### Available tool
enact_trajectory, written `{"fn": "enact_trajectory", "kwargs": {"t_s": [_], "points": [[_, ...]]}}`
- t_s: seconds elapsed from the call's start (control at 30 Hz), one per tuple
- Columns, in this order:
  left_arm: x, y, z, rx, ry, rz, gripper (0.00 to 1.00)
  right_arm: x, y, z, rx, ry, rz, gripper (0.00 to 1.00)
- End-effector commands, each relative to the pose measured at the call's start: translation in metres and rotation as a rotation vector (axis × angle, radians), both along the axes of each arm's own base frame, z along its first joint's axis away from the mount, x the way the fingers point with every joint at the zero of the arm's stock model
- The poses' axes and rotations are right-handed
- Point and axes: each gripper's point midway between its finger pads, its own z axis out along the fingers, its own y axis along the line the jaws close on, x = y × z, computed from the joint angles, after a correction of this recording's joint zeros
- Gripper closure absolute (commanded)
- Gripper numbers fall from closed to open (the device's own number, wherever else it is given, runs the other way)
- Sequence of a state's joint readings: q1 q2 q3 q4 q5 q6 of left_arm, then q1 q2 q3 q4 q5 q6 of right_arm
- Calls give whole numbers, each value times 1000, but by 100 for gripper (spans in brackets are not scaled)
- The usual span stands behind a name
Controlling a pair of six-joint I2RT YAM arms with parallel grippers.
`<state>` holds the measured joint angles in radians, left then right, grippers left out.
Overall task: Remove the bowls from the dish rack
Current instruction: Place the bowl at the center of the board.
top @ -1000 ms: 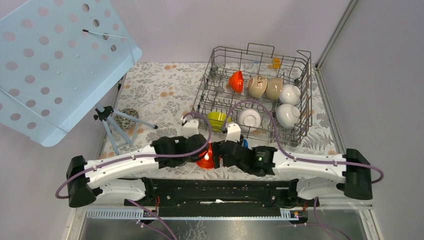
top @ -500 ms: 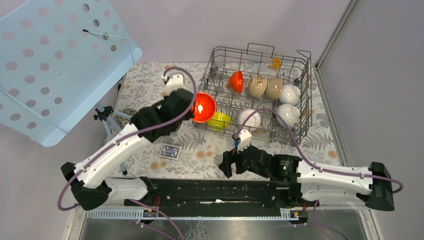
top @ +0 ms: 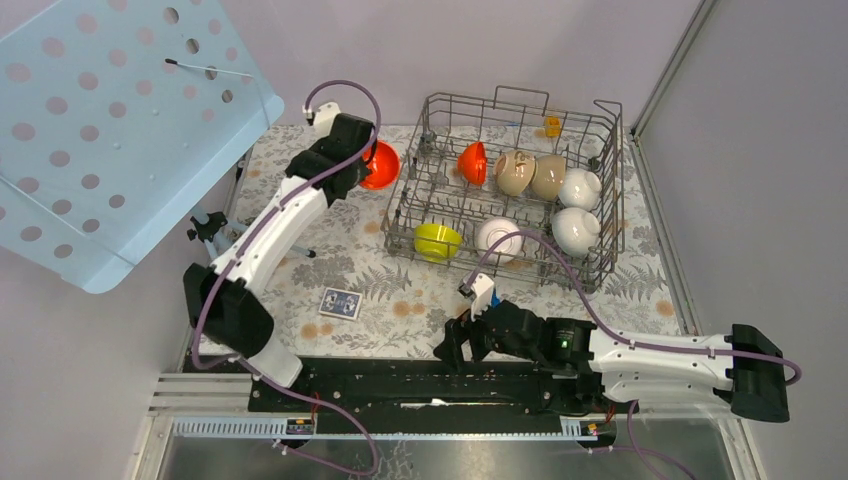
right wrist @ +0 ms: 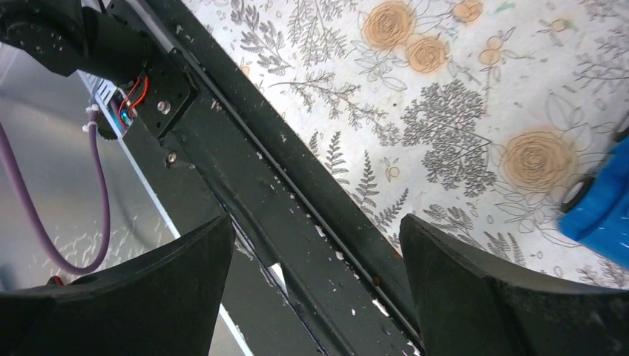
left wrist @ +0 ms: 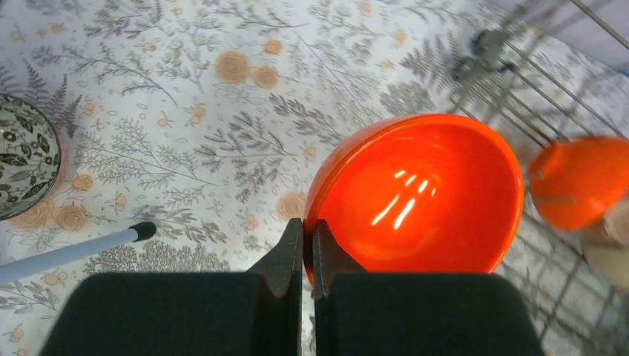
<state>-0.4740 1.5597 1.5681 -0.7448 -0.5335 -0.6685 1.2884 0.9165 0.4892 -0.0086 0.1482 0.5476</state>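
My left gripper (top: pixel 365 165) is shut on the rim of an orange-red bowl (top: pixel 382 165) and holds it over the floral table, just left of the dish rack (top: pixel 521 92). In the left wrist view the fingertips (left wrist: pixel 308 226) pinch the bowl's near rim (left wrist: pixel 423 193). The rack holds a second orange-red bowl (top: pixel 472 162), two beige bowls (top: pixel 515 172), three white bowls (top: pixel 580 187) and a yellow-green bowl (top: pixel 437 240). My right gripper (top: pixel 452 345) is open and empty, low over the black rail (right wrist: pixel 297 215) at the table's near edge.
A leaf-patterned bowl (left wrist: pixel 22 163) lies left of the held bowl, with a tripod leg (left wrist: pixel 74 248) beside it. A blue card (top: pixel 340 302) lies on the table near the front. A blue toy car (right wrist: pixel 601 200) sits by my right gripper. A pale blue perforated panel (top: pixel 100 130) overhangs the far left.
Both grippers met at the orange-red bowl near the front centre. My left arm has since carried it to the far left beside the rack. My right gripper has drawn back to the near edge.
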Motion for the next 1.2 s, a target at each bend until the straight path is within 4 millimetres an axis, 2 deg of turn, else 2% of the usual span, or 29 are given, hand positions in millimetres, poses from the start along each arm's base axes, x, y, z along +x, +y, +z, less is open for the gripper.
{"fn": "enact_trajectory", "kwargs": {"t_s": [0.0, 0.23, 0.57, 0.87, 1.03, 1.17], "points": [[42, 14, 19, -144, -100, 129, 100, -8, 14, 0, 63, 24, 46, 12], [80, 34, -27, -219, -38, 234, 100, -17, 20, -12, 79, 54, 86, 14], [113, 61, -93, -292, 50, 387, 100, -19, 13, -18, 64, 47, 94, 15], [141, 69, -134, -413, 89, 515, 100, -19, 9, -17, 64, 38, 89, 17], [156, 79, -146, -437, 81, 563, 100, -18, 5, -15, 69, 34, 77, 17], [159, 90, -157, -408, 85, 603, 100, -16, 2, -18, 62, 30, 63, 16]]}}
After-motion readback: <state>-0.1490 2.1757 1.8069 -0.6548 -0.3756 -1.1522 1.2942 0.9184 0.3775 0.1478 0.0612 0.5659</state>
